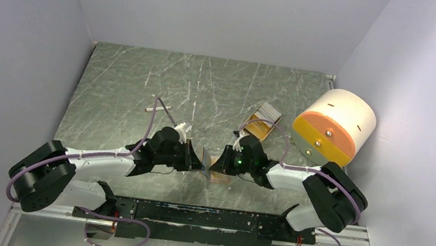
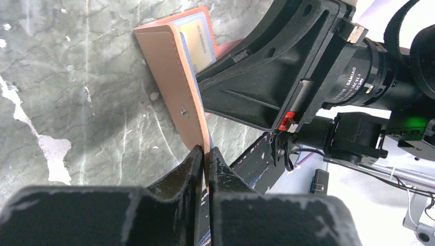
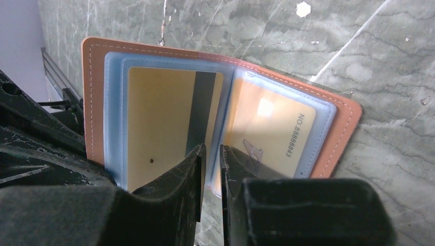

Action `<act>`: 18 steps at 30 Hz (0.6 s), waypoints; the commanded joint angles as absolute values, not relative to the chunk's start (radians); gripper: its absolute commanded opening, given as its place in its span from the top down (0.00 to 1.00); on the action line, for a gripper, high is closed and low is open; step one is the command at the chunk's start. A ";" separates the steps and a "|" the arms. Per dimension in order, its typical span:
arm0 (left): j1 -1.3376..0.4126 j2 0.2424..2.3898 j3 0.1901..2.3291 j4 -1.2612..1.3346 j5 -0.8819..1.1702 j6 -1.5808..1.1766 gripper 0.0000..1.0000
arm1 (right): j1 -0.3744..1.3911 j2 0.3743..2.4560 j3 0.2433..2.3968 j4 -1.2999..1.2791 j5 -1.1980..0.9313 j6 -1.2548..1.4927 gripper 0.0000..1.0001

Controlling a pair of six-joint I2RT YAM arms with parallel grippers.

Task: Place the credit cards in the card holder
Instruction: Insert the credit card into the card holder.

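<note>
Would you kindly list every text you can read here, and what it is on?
"NO.8888843", end digits uncertain: orange-yellow plastic card in the reddish-brown leather card holder.
"DAMIAO": black cylindrical motor; smaller print there is blurred.
Red print on a yellowish card, left wrist view: too small.

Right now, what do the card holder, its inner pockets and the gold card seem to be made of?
The card holder: probably leather or an imitation, matte reddish-brown, with stitching along the rim and a metal snap. The inner pockets: clear bluish soft plastic, glossy; the cards show through. The gold card: likely stiff plastic, with a black magnetic stripe.
</note>
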State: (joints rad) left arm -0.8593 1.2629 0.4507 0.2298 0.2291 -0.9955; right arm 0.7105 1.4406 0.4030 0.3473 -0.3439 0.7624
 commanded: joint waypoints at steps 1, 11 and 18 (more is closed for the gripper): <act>-0.865 1.287 0.449 0.352 0.287 -0.969 0.88 | 0.720 1.453 0.379 0.396 -0.351 0.779 0.80; -0.865 1.337 0.474 0.299 0.259 -0.959 0.80 | 0.720 1.425 0.364 0.384 -0.335 0.773 0.79; -0.865 1.393 0.480 0.312 0.256 -0.969 0.87 | 0.719 1.435 0.360 0.399 -0.345 0.776 0.79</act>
